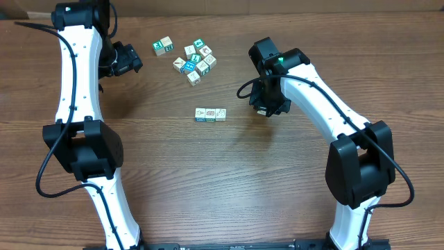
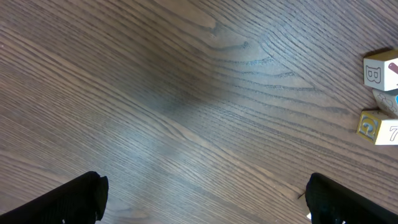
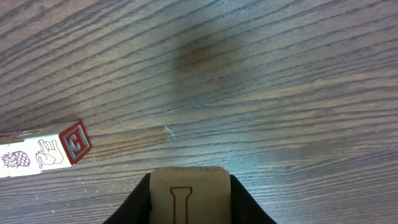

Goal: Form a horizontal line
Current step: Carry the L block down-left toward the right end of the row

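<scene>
Overhead, at the middle of the desk (image 1: 229, 187), the horizontal line (image 1: 210, 114) sat three cubes long. Left wrist: left fingers (image 2: 68, 202) stood spread. Right wrist: right fingers (image 3: 134, 211) pinched a cube (image 3: 189, 199) by opposite faces, near the line's end; likely light, rigid.
</scene>
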`<state>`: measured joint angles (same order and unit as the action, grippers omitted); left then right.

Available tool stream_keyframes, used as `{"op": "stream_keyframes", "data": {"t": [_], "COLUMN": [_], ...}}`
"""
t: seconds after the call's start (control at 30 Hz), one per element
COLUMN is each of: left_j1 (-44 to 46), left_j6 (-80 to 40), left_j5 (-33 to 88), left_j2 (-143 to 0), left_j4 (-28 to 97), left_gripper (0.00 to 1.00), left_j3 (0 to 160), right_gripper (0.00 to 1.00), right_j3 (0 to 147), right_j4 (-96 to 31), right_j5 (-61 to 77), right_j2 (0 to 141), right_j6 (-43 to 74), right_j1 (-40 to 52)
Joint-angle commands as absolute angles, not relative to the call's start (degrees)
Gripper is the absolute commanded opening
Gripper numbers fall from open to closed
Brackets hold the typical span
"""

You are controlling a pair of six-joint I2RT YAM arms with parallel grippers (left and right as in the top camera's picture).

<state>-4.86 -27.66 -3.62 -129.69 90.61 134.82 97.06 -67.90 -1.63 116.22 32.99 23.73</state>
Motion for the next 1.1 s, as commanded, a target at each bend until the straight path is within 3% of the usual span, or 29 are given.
{"op": "stream_keyframes", "data": {"t": [0.0, 0.57, 1.07], "left_j1": [-4.49, -4.49, -4.49], "left_j6": [-27.88, -27.88, -27.86], "left_j5": [-3.53, -3.53, -3.53], "left_j2": [-129.64, -129.64, -129.64], "left_j4": [90.56, 90.56, 90.56], "left_gripper": [1.00, 0.99, 1.00], "left_j3": [135.04, 135.04, 135.04], "right_gripper": [0.25, 0.25, 0.25], "right_j3": [96.75, 96.51, 81.76], "right_j4": [-67.90, -64.31, -44.73], "right_j5": [-1.32, -1.39, -1.37], "right_j2": [116.01, 116.01, 116.01], "right_j6": [33.23, 33.21, 33.01], "right_j1": [24.10, 24.10, 25.80]}}
